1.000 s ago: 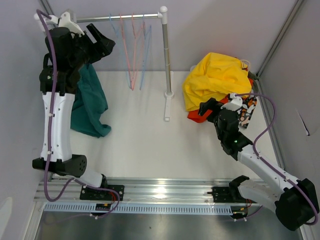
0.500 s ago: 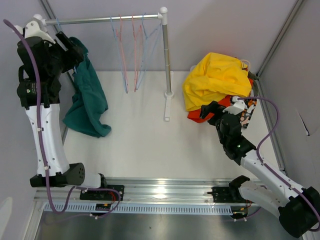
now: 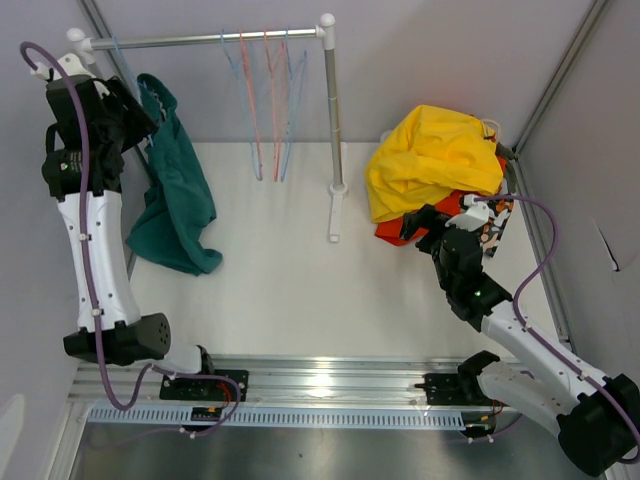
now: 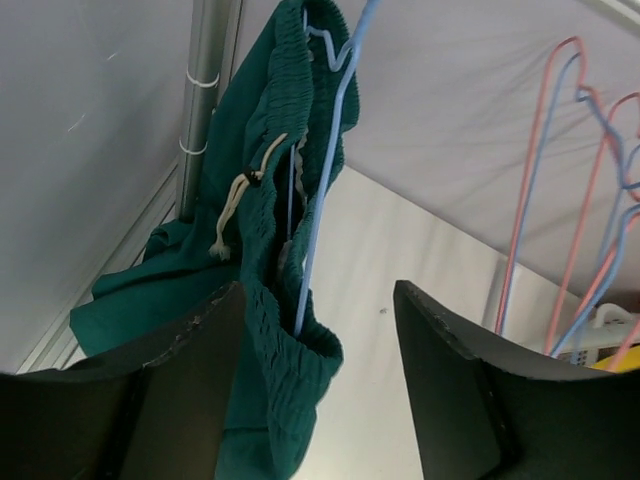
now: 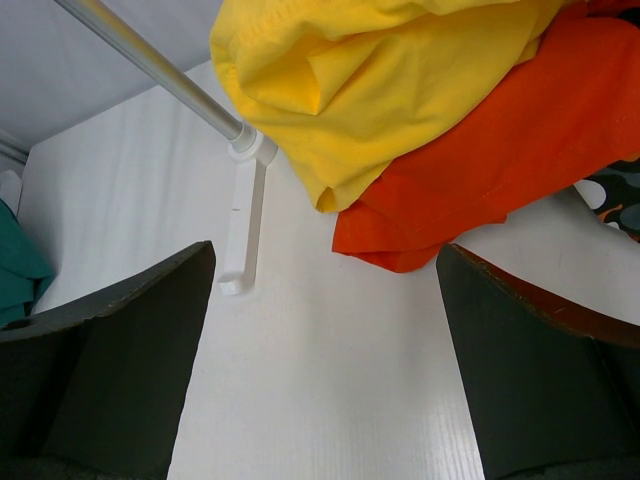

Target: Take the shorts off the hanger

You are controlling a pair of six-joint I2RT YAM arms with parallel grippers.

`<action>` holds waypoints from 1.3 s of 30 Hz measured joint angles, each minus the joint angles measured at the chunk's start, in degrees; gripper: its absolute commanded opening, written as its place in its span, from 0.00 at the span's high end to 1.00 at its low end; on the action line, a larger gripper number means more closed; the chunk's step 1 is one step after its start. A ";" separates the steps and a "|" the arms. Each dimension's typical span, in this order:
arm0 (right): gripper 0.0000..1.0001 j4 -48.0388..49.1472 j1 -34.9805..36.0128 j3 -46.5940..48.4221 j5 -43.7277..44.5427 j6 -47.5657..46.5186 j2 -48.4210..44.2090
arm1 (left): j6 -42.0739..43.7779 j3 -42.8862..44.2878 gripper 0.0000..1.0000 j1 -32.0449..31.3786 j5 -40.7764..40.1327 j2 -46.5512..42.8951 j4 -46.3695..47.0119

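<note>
Teal shorts (image 3: 178, 195) hang by their waistband from a blue hanger (image 4: 325, 180) at the left end of the rail (image 3: 200, 38), their legs trailing on the table. My left gripper (image 3: 138, 108) is beside them. In the left wrist view the left gripper (image 4: 318, 300) is open, the teal shorts' (image 4: 265, 210) waistband lies against its left finger, and its right finger stands apart. Yellow shorts (image 3: 430, 155), red-orange shorts (image 3: 392, 232) and patterned shorts (image 3: 497, 225) lie piled at the right. My right gripper (image 3: 440, 215) hovers open in front of that pile, holding nothing.
Several empty pink and blue hangers (image 3: 265, 100) hang along the middle of the rail. The rail's grey post (image 3: 331, 120) stands on a white foot (image 3: 336, 215) mid-table. Grey walls close in on the left and the right.
My left arm has swung left, from the rail's middle to its left end by the teal shorts, and its jaws have narrowed a little. The right arm has barely shifted.
</note>
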 measured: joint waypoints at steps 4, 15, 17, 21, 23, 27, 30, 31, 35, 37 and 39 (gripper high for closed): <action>0.00 0.00 -0.17 -0.02 0.00 -0.48 -0.37 | 0.13 -0.09 0.38 0.09 -0.37 3.26 0.07; 0.01 0.00 -1.79 -1.09 -0.09 -1.25 -0.48 | -0.20 0.76 0.89 0.13 -0.07 9.88 0.66; 0.01 0.00 -1.97 -1.09 -0.09 -1.25 -0.48 | -0.11 1.99 1.00 0.13 0.39 10.84 0.70; 0.01 0.04 -2.25 -1.09 -0.13 -1.25 -0.46 | -0.04 5.01 1.00 -0.22 1.29 12.50 0.52; 0.01 0.07 -2.27 -1.09 -0.44 -1.29 -0.46 | -0.02 5.99 1.00 -0.55 1.31 12.79 -0.02; 0.01 0.22 -1.84 -1.09 -2.29 -1.99 -0.85 | -0.11 9.90 1.00 -2.27 2.21 13.53 -1.31; 0.00 1.90 0.31 -1.03 -6.84 -3.69 -2.40 | -0.59 13.79 1.00 -4.55 3.23 13.79 -2.54; 0.01 2.49 1.88 -0.70 -8.48 -4.39 -3.06 | -0.96 15.08 1.00 -5.42 3.89 13.77 -2.73; 0.01 4.02 11.54 5.92 -11.76 -7.63 -2.10 | -2.19 17.25 1.00 -8.22 5.77 12.96 -2.60; 0.01 5.49 18.58 11.76 -11.30 -10.12 0.61 | -2.80 17.25 1.00 -9.46 5.97 12.41 -2.67; 0.00 8.48 24.96 18.01 -11.13 -12.46 4.68 | -3.23 16.83 1.00 -10.86 5.95 11.96 -2.58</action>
